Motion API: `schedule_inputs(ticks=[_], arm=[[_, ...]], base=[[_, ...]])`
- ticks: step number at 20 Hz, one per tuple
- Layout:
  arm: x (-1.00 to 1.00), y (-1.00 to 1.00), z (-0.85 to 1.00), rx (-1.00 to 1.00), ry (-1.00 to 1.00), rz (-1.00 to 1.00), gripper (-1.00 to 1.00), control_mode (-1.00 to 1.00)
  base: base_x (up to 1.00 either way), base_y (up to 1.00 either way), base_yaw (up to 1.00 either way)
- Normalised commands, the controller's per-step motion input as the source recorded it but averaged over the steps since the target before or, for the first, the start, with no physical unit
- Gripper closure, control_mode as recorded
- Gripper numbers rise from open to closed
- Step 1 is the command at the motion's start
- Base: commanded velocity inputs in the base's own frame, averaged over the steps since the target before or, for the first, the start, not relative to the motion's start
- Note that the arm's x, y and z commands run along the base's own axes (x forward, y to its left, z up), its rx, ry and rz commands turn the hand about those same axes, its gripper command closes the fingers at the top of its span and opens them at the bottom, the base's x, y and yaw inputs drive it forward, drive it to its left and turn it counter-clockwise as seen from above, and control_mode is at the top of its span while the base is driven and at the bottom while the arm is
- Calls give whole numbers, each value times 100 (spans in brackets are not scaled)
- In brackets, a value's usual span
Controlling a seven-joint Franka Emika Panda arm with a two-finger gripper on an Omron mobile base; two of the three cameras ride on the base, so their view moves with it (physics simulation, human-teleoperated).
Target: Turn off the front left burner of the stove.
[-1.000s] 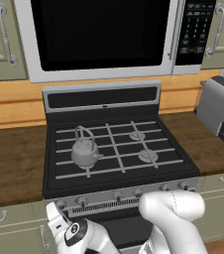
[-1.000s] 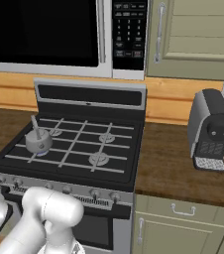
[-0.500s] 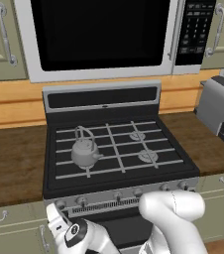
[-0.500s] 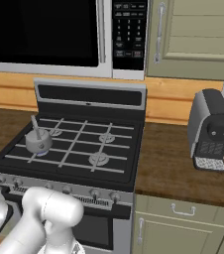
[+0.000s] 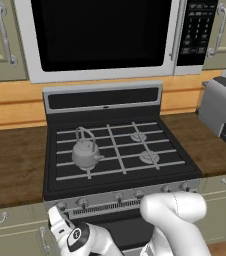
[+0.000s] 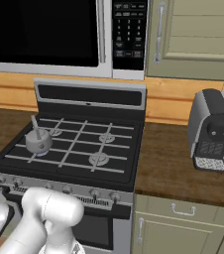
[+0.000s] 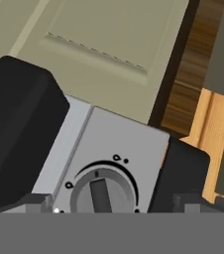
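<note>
Hand view shows the fingers (image 7: 101, 211) spread wide either side of a stiff, smooth knob (image 7: 103, 192) at the stove's (image 5: 120, 150) near-left front strip, best pinched across its raised ridge.

The stove (image 5: 115, 150) is seen as a wide black gas range set between brown wooden counters, topped by pale grey grates, with a raised black back panel, a silver front strip of small round knobs and a dark oven door below. The front left burner (image 5: 87, 170) is crossed by grate bars; a small blue glow (image 6: 38, 153) is shown there beneath a grey kettle.
</note>
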Motion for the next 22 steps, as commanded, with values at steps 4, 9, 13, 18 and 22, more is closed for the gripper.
schedule_inputs(ticks=[4,9,13,18,22], arm=[[0,0,-35,-5,0,0,-100,-100],[-2,0,-36,-4,-1,0,-100,-100],[-17,17,0,-5,-8,1,-100,-100],[0,-33,0,0,-6,0,-100,-100],[25,-19,3,2,-1,0,-100,-100]], base=[[0,0,0],[0,0,0],[0,0,0],[0,0,0],[0,0,0]])
